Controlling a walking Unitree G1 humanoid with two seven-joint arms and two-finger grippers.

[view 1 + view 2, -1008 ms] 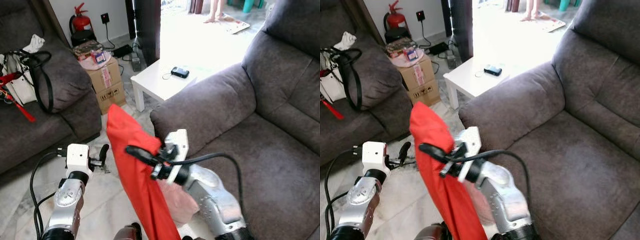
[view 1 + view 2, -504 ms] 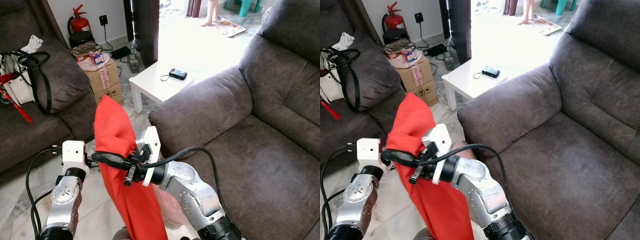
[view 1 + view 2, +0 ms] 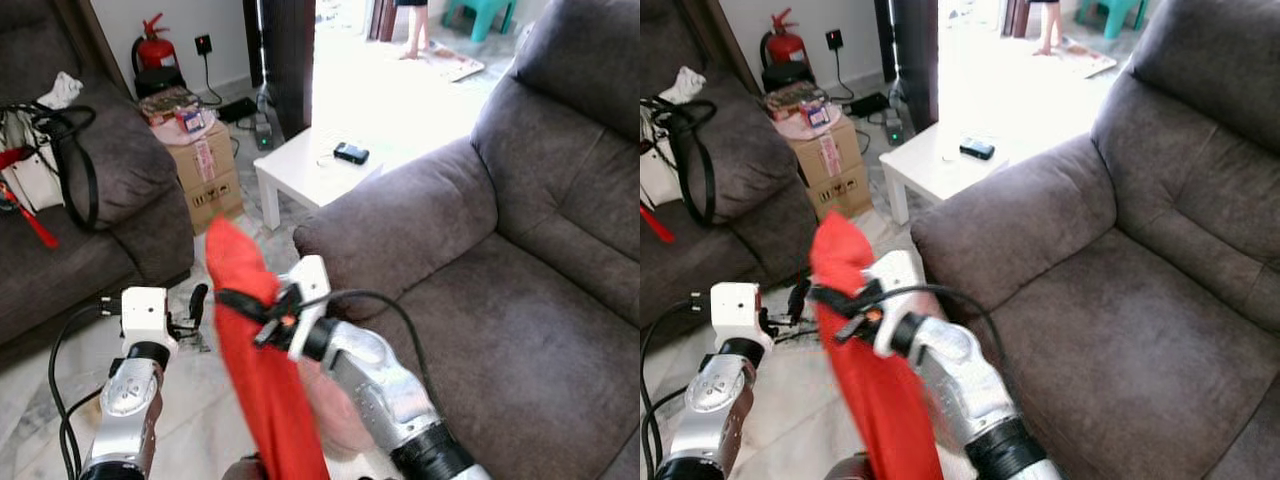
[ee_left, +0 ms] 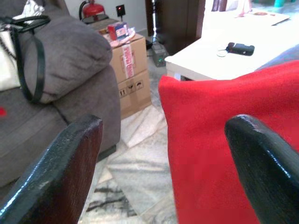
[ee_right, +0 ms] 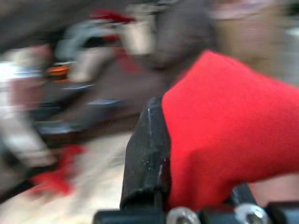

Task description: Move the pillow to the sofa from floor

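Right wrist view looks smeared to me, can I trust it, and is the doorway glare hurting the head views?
Right wrist view: heavy motion blur, background unreadable, only the red pillow against a black finger reads clearly. Left eye view: sharp, but the sunlit floor beyond the white table is blown out. Left wrist view: crisp background, the near fingertips sharp too.

Both arms [image 3: 385, 385] were silver metal w/ black cuffs and looping black cables. Wrist camera housings [image 3: 143, 310] were white, boxy. Gripper fingers [image 4: 65, 172] were long, matte black; silver screws [image 5: 180, 215] at base.
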